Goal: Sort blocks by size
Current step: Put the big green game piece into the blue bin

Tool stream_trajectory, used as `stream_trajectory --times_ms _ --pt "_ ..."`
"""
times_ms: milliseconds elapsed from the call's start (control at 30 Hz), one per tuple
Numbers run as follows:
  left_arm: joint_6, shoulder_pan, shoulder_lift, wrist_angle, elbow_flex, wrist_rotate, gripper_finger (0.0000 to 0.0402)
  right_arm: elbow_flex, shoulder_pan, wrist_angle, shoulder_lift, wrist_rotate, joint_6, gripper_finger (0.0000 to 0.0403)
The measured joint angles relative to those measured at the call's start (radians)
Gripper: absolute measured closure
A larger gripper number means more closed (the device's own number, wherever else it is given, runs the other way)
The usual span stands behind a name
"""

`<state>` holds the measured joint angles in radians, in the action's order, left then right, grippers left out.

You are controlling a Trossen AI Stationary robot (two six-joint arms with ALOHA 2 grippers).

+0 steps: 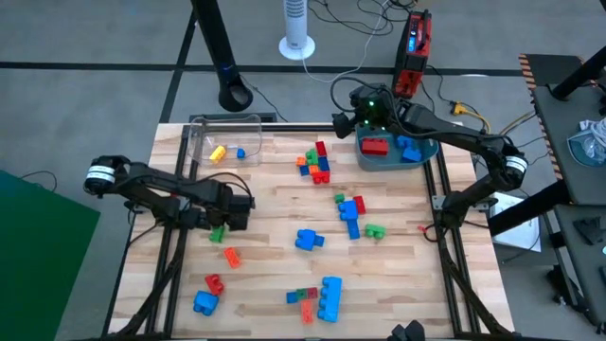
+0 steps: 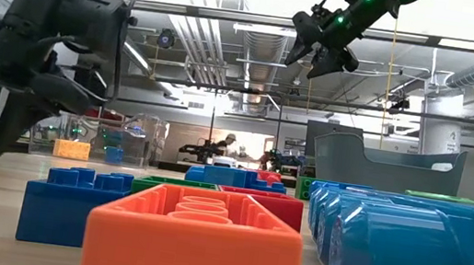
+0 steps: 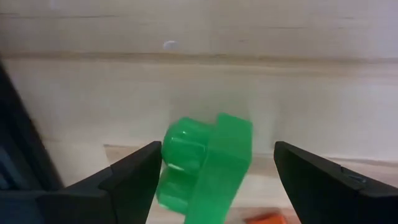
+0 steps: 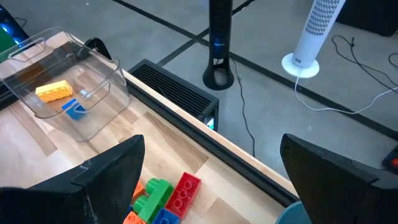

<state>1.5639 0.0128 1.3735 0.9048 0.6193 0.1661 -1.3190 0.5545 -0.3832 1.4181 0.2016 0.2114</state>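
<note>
High view: left tool (image 1: 220,225) over small green block (image 1: 217,233); orange block (image 1: 231,255) just in front of it.
Left wrist view: fingers (image 3: 130,180) spread wide, block between, ungripped, on surface (image 3: 311,106).
Right wrist view: right tool (image 4: 211,186) open, empty.

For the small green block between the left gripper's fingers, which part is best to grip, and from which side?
The small green block lies tilted on the table, one stud end toward the camera. The left gripper is open with a finger on each side of it. Gripping it across its two flat long sides, coming down from above, looks best: those faces are roughly parallel, while the round stud would probably slip.
</note>
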Motion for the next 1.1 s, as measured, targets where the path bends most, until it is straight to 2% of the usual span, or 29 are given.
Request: stream_trajectory --times_ms 333,733,1000,1100 --pt "-0.02 0.0 0.0 -0.053 -0.023 0.001 0.0115 0.0 0.0 0.0 0.0 0.0 -0.002 0.0039" --pt "-0.044 0.006 -0.002 -0.082 -0.023 -0.004 0.0213 0.0 0.0 -0.001 -0.002 0.0 0.014 0.0039" --pt "-0.062 0.006 -0.002 -0.092 -0.023 -0.004 0.02 0.0 0.0 -0.002 -0.002 0.0 0.015 0.0039" --pt "-0.081 0.012 -0.001 -0.099 -0.013 -0.035 0.02 0.0 0.0 -0.002 -0.002 0.0 0.014 0.0039"
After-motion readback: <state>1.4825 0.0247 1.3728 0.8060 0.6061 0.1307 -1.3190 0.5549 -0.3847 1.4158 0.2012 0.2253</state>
